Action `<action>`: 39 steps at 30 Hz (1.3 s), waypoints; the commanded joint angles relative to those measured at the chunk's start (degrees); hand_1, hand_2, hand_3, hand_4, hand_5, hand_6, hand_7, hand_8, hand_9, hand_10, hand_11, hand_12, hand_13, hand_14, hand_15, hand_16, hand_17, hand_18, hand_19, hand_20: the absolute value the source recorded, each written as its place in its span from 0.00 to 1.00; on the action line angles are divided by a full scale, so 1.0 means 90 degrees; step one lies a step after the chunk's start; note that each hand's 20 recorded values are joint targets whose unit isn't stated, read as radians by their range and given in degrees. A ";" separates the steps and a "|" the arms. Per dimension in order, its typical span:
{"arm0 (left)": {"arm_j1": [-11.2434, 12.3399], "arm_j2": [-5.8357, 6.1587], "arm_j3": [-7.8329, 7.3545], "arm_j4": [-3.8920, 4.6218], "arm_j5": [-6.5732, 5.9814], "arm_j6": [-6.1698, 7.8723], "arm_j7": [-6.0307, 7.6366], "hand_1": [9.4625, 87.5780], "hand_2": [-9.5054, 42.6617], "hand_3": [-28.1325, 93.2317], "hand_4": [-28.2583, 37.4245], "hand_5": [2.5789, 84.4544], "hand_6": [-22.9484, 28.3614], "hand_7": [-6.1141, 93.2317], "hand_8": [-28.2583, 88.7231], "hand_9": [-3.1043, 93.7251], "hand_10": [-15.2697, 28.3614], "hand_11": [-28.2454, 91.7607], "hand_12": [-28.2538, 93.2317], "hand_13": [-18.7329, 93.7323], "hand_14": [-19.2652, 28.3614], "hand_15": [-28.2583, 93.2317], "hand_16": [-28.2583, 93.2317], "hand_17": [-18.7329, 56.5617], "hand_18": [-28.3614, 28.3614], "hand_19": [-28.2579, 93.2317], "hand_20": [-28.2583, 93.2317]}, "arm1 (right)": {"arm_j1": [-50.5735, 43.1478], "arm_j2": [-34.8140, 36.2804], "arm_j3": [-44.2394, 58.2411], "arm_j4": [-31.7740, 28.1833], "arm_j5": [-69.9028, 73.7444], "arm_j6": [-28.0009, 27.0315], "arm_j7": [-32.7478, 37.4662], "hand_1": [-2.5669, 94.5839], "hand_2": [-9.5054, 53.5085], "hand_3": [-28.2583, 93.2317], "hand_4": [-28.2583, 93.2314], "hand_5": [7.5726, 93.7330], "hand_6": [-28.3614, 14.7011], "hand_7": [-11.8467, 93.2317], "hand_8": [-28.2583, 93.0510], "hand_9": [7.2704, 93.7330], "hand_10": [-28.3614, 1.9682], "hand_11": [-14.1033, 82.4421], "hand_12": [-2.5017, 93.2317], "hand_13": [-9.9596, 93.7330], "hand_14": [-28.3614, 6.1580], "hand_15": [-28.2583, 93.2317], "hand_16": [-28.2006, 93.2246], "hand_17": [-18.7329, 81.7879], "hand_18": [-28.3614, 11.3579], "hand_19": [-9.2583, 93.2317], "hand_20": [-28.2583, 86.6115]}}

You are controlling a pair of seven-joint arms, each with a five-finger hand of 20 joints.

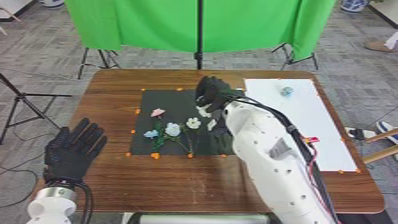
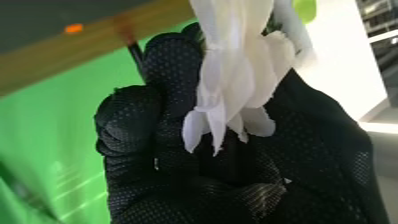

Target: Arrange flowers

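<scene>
In the head view, the right hand point(image 1: 211, 92) is over the far right part of a dark mat point(image 1: 151, 97) on the brown bench point(image 1: 178, 190). Nearer the robot and to that hand's left, four flowers lie as a loose group on the mat: a pink flower point(image 1: 158, 112), a small blue flower point(image 1: 151, 133), a pale blue flower point(image 1: 172, 129) and an open white flower point(image 1: 194, 123), with green stems running towards the robot. To the right of the hand is a white sheet point(image 1: 306, 130), with a small bluish flower point(image 1: 287, 91) near its far end, well apart from the group. The left hand point(image 1: 75, 152) is well apart from the right one, at the bench's left edge, its fingers straight and holding nothing.

In the right wrist view, the right hand grips a long-petalled white bloom point(image 2: 233, 62), its petals against the black glove.

The arrangement looks well begun but unfinished. The held bloom has yet to be laid down, and the bluish one on the sheet probably has to join the group; which surface is meant for the final layout cannot be told for certain.
</scene>
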 commanded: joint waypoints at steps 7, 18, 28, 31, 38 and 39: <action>0.0072 0.0000 0.0033 0.0057 -0.0116 0.0102 -0.0069 0.26 0.49 0.84 0.00 0.55 0.62 0.18 0.17 0.48 0.69 0.43 0.34 0.47 0.73 0.60 0.18 0.21 0.75 0.50 0.37 | -0.0354 0.0107 0.0023 0.0432 -0.0411 0.0172 0.0117 0.69 0.00 0.81 0.00 0.72 0.63 0.42 0.25 0.83 0.61 0.32 0.53 0.79 0.72 0.64 0.59 0.68 0.38 0.99 0.50; 0.0121 -0.0016 0.0064 0.0010 -0.0159 0.0282 -0.0018 0.26 0.49 0.84 0.00 0.56 0.62 0.19 0.17 0.48 0.69 0.43 0.34 0.47 0.73 0.60 0.18 0.21 0.75 0.50 0.37 | -0.0574 0.0117 0.0239 0.0399 -0.0387 0.0728 -0.0196 0.67 0.00 0.80 0.00 0.65 0.62 0.37 0.21 0.74 0.56 0.26 0.39 0.73 0.66 0.59 0.57 0.59 0.28 0.93 0.49; 0.0157 -0.0052 0.0024 -0.0004 -0.0113 0.0266 -0.0037 0.26 0.50 0.84 0.00 0.56 0.62 0.20 0.17 0.48 0.69 0.44 0.34 0.46 0.73 0.61 0.18 0.21 0.75 0.50 0.37 | -0.0548 0.0209 0.0374 0.0316 -0.0759 0.0366 0.0184 0.63 0.00 0.84 0.00 0.60 0.63 0.32 0.12 0.58 0.48 0.30 0.19 0.65 0.55 0.53 0.50 0.53 0.25 0.87 0.49; 0.0176 -0.0055 0.0017 -0.0012 -0.0109 0.0267 -0.0035 0.26 0.50 0.84 0.00 0.56 0.62 0.20 0.17 0.48 0.69 0.44 0.34 0.46 0.73 0.61 0.18 0.21 0.75 0.50 0.37 | -0.0587 0.0208 0.0441 0.0248 -0.0714 0.0205 0.0264 0.60 0.00 0.86 0.00 0.61 0.60 0.31 0.12 0.56 0.43 0.29 0.18 0.62 0.48 0.56 0.45 0.52 0.22 0.87 0.49; 0.0187 -0.0079 0.0021 -0.0015 -0.0213 0.0266 -0.0008 0.26 0.50 0.84 0.00 0.56 0.62 0.20 0.17 0.49 0.69 0.44 0.34 0.47 0.73 0.61 0.18 0.21 0.75 0.50 0.37 | -0.0654 0.0184 0.0645 0.0030 -0.0507 0.0688 0.0447 0.54 0.00 0.89 0.00 0.54 0.57 0.29 0.12 0.48 0.39 0.28 0.18 0.57 0.39 0.61 0.38 0.50 0.19 0.87 0.49; 0.0175 -0.0080 0.0026 -0.0010 -0.0249 0.0274 0.0002 0.26 0.50 0.84 0.00 0.56 0.62 0.20 0.17 0.49 0.69 0.44 0.34 0.47 0.73 0.61 0.18 0.21 0.75 0.50 0.37 | -0.0643 0.0194 0.0682 -0.0009 -0.0412 0.0819 0.0495 0.53 0.00 0.89 0.00 0.52 0.55 0.29 0.12 0.46 0.37 0.27 0.17 0.56 0.38 0.61 0.38 0.50 0.19 0.87 0.49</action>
